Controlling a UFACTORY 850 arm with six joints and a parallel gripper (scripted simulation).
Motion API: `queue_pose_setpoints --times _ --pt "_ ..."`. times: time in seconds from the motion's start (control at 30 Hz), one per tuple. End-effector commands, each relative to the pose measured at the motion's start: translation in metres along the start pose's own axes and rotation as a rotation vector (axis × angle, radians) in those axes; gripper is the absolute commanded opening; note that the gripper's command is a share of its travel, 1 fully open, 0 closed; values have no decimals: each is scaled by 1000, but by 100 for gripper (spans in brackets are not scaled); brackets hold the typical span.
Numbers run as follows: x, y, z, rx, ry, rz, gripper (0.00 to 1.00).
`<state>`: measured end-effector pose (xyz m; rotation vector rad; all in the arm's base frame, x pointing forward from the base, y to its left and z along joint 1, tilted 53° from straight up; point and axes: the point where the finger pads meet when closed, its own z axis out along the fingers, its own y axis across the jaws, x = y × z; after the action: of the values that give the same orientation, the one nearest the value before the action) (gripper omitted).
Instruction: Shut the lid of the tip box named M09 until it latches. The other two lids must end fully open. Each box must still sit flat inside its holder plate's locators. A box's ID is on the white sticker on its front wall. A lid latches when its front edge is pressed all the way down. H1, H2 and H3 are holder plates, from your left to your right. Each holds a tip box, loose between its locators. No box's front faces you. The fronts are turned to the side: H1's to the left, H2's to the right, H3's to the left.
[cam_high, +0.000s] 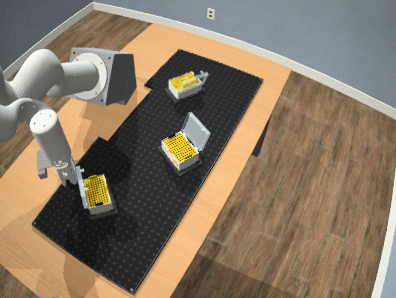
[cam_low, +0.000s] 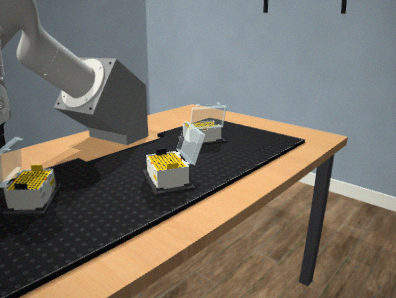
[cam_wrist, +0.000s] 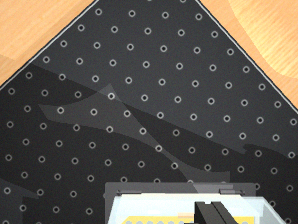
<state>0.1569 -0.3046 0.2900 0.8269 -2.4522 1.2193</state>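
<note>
Three white tip boxes with yellow tips stand on the black perforated board (cam_high: 150, 210) (cam_low: 100, 220) (cam_wrist: 150, 75). The near box (cam_high: 98, 194) (cam_low: 29, 186) (cam_wrist: 150, 210) has its clear lid (cam_high: 80, 188) (cam_low: 10, 162) standing about upright. My gripper (cam_high: 74, 176) (cam_wrist: 215, 214) is shut and empty, right behind that lid, its fingertips over the box's hinge edge. The middle box (cam_high: 180, 151) (cam_low: 167, 171) has its lid (cam_high: 196, 131) (cam_low: 191, 144) wide open, leaning back past upright. The far box (cam_high: 184, 84) (cam_low: 206, 131) has its lid (cam_high: 202, 76) (cam_low: 210, 115) standing up. No sticker is readable.
The robot's grey base block (cam_high: 112, 75) (cam_low: 115, 102) hangs over the table's back side, casting a shadow on the board. The wooden table (cam_high: 240, 125) (cam_low: 280, 150) ends close to the board's edges.
</note>
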Motion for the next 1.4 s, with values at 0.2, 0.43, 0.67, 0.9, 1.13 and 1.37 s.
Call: queue_pose_setpoints --times 0.2,0.43,0.67,0.9,1.13,1.37 --pt "-14 0 -2 0 0 0 0" --pt "-21 0 -3 0 0 0 0" --pt "-23 0 -3 0 0 0 0" --pt "-23 0 -3 0 0 0 0" --pt "-23 0 -3 0 0 1 0" --pt "-23 0 -15 0 0 1 0"
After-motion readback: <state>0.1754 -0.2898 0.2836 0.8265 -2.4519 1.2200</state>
